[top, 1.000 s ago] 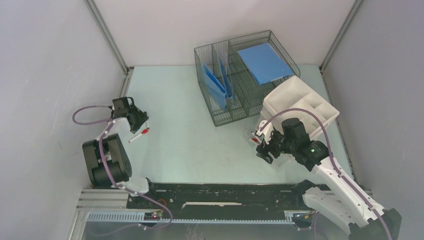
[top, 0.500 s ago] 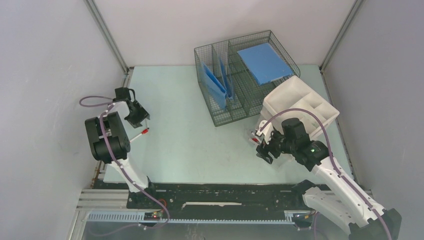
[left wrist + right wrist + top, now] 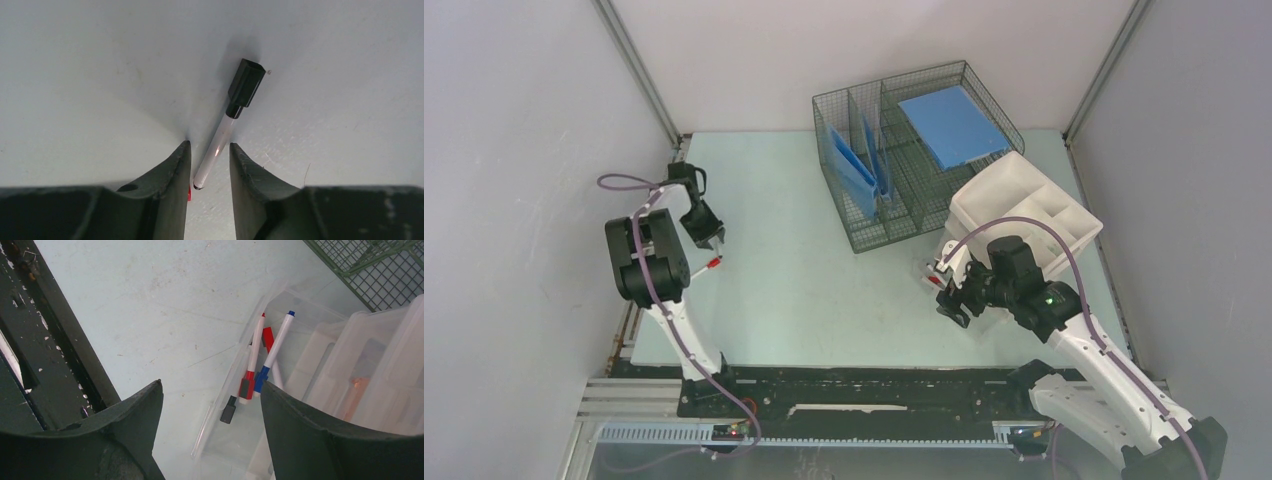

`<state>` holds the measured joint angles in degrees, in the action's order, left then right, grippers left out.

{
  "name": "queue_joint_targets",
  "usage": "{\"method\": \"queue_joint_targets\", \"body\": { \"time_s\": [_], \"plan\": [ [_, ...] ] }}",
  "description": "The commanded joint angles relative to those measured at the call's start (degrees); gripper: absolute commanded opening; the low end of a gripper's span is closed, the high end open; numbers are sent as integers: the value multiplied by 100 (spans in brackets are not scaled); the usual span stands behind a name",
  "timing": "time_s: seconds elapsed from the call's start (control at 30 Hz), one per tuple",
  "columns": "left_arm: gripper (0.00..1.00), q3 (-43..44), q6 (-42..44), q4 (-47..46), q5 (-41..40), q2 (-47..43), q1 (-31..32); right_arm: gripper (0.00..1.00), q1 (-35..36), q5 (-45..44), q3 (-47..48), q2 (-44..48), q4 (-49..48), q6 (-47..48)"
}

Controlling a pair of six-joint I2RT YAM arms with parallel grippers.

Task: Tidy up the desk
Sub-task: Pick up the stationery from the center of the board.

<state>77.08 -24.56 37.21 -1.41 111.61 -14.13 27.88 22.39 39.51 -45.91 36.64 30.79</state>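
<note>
- Desk [image 3: 794,290]: a pale mint-green top that fills the floor of the grey-walled cell. A black rail runs along its near edge by the arm bases.
- Left gripper [image 3: 210,147]: it is lowered close to the desk near the left edge. The fingers [image 3: 175,170] are spread a little, and a narrow gap shows between them.
- Marker [image 3: 220,140]: it lies flat on the desk, with a white barrel and a black cap at the far end. Its near end sits between the left gripper's fingers with a slit of desk on each side, so it is straddled but not pinched. A small red patch shows at that near end, and the top view shows it as the red cap of a second marker.
- Right gripper [image 3: 211,384]: it hangs above the right part of the desk with its fingers spread wide and nothing between them.
- Clear box [image 3: 305,315]: it stands on the desk directly below the right gripper. It holds two red markers [image 3: 253,357], a blue marker [image 3: 274,347] and a loose black cap [image 3: 228,413].
- White tray [image 3: 969,205]: a divided organizer just beyond the clear box.
- Wire basket [image 3: 984,100]: it stands at the far side of the desk, touching or nearly touching the white tray. Blue folders [image 3: 854,165] stand upright in its left compartments. A blue sheet [image 3: 952,125] rests tilted across its right compartment.
</note>
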Motion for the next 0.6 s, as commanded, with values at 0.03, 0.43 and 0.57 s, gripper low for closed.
{"method": "queue_joint_targets", "body": {
  "time_s": [0.03, 0.43, 0.57],
  "plan": [
    [33, 324, 288, 599, -444, 278, 246, 79, 56, -11, 221, 56, -28, 57],
    [6, 369, 371, 593, -544, -7, 419, 79, 51, 18, 219, 74, -23, 55],
    [2, 274, 386, 496, -441, -375, 522, 79, 51, 50, 223, 52, -29, 53]
  ]
}}
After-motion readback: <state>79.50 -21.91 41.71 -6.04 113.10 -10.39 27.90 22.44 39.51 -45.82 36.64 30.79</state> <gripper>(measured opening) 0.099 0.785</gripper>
